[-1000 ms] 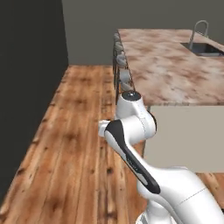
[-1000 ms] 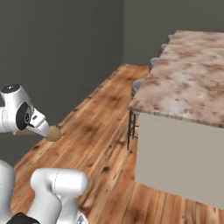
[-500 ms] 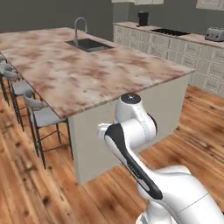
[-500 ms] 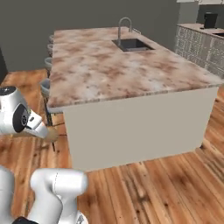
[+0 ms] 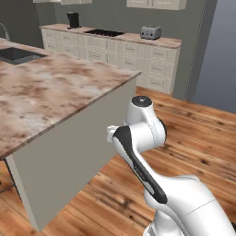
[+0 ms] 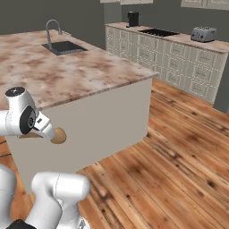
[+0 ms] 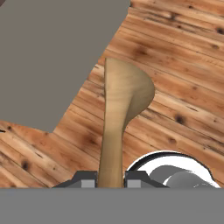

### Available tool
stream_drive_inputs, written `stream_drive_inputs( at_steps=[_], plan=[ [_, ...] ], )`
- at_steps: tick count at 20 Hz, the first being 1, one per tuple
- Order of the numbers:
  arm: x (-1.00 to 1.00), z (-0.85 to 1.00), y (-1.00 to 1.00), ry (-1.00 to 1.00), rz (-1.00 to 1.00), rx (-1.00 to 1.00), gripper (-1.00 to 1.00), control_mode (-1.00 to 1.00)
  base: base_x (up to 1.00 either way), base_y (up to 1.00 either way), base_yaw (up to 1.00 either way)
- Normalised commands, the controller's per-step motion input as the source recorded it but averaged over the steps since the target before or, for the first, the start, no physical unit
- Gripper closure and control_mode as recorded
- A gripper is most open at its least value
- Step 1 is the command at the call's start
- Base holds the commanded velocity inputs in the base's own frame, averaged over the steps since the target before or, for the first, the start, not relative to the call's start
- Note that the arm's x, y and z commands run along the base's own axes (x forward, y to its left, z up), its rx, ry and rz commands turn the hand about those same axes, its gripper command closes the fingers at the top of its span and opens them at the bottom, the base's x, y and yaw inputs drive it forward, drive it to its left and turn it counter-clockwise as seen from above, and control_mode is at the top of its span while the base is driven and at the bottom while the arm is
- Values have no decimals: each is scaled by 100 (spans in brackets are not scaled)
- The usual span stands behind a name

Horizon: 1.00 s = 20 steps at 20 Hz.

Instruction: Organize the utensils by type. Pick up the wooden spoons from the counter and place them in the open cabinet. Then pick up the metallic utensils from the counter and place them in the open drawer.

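Base is swinging round: island corner now filling left of frame, far counter appearing upper right. Gripper is pinching wooden spoon handle, bowl over floor; cabinet delivery pending.

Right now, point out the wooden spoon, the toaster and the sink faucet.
wooden spoon [image 7: 127,89], hand view, on the bowl.
toaster [image 6: 203,33], right base view, on its front face.
sink faucet [image 6: 48,27], right base view, on the curved neck.
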Motion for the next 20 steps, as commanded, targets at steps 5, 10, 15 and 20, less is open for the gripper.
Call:
stream_drive_inputs(
  at_steps=[5, 10, 15, 20],
  plan=[
    [0, 0, 0, 0, 0, 0, 100, 100, 89, -49, 0],
    [0, 0, 0, 0, 0, 0, 100, 100, 79, -58, 0],
    [0, 0, 0, 0, 0, 0, 100, 100, 75, -59, 0],
    [0, 0, 0, 0, 0, 0, 100, 100, 73, -61, 0]
  ],
)
